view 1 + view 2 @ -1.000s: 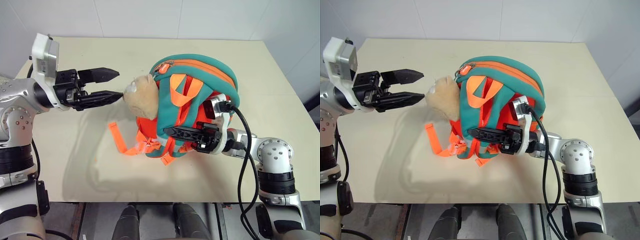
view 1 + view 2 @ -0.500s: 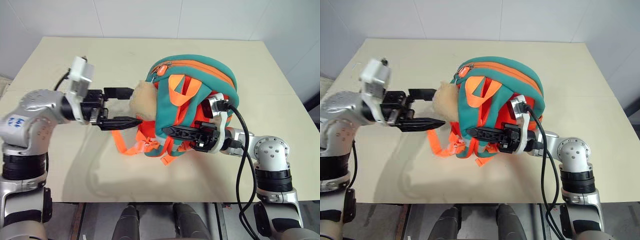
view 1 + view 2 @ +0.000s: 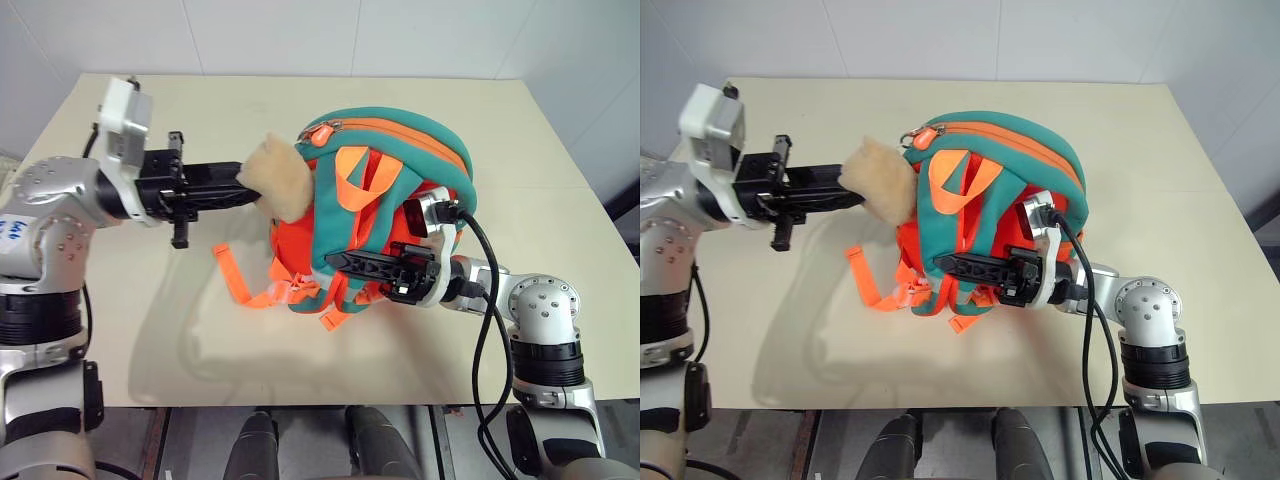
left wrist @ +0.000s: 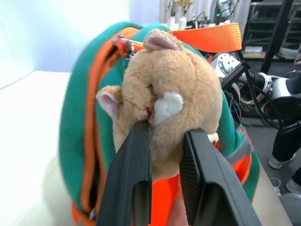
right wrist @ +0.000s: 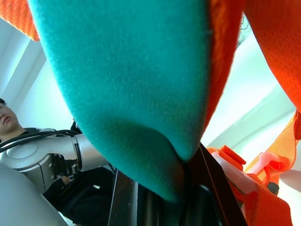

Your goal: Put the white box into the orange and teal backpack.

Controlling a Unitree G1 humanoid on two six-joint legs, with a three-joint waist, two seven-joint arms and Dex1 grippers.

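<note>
While right claw [image 3: 345, 262] clamps the orange and teal backpack [image 3: 400, 170], left claw [image 4: 164, 136] pinches its plush toy [image 4: 171, 94].

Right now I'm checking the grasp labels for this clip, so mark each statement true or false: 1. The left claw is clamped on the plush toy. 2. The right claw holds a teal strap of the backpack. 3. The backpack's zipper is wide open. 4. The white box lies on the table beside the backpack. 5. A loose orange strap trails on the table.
1. True: the left claw pinches the plush toy.
2. True: the right claw is shut on a teal strap of the backpack.
3. False: the zipper looks closed.
4. False: the table carries the backpack alone.
5. True: the orange strap lies there.
</note>
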